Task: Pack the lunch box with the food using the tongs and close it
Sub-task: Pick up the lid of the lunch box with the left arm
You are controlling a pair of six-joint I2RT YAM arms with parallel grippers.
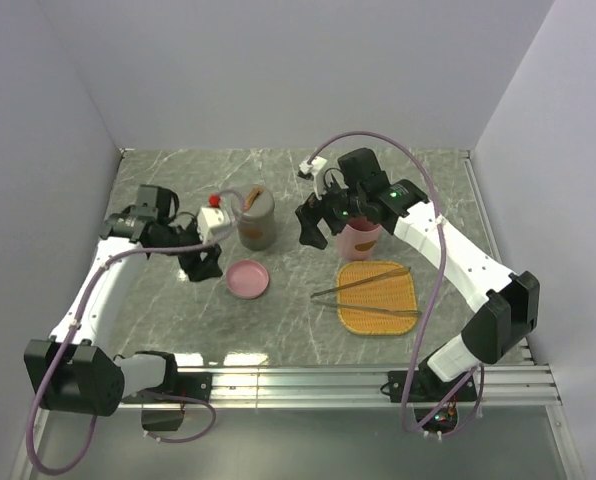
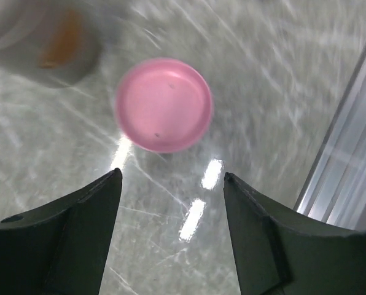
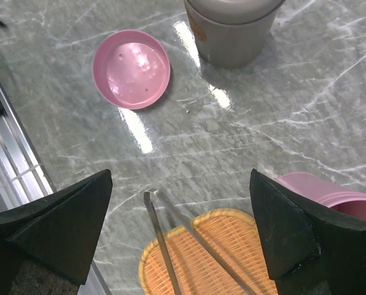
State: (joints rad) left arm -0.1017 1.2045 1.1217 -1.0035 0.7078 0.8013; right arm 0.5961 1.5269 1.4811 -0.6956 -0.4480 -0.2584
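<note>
The left claw is hovering released and empty, with the pink lid lying on the counter at its 12 o'clock. The right claw is gaping wide, gripping nothing. The tongs are lying across the orange tray at its 6 o'clock.

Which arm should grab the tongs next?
Right, probably. The tongs lie on the tray on that side, close by the open right gripper. The left gripper hovers over the pink lid, farther off.

Left arm, right arm: jaws apart
</note>
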